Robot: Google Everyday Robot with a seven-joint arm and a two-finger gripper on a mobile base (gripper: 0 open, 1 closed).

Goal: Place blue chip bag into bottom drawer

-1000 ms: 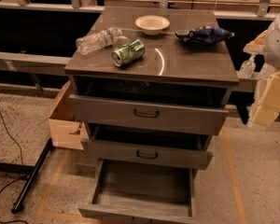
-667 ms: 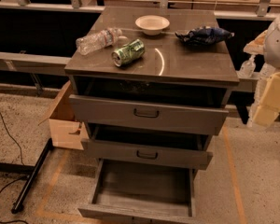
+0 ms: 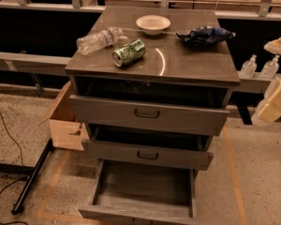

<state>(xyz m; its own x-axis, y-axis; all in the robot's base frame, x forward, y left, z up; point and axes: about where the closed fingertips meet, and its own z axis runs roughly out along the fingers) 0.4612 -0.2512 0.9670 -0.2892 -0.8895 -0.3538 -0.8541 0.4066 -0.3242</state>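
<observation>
The blue chip bag (image 3: 206,34), dark navy with white patches, lies crumpled on the back right of the grey cabinet top (image 3: 187,62). The bottom drawer (image 3: 145,184) is pulled out wide, and its grey wood-grain floor is bare. My gripper (image 3: 277,100) shows as cream-coloured parts at the right edge of the camera view. It hangs beside the cabinet, to the right of the bag and lower, and touches nothing.
On the cabinet top are a green soda can (image 3: 129,52) on its side, a clear plastic bottle (image 3: 99,40) lying at the left and a white bowl (image 3: 153,24) at the back. The two upper drawers (image 3: 147,114) stand slightly open. A cardboard box (image 3: 65,121) sits on the floor at the left.
</observation>
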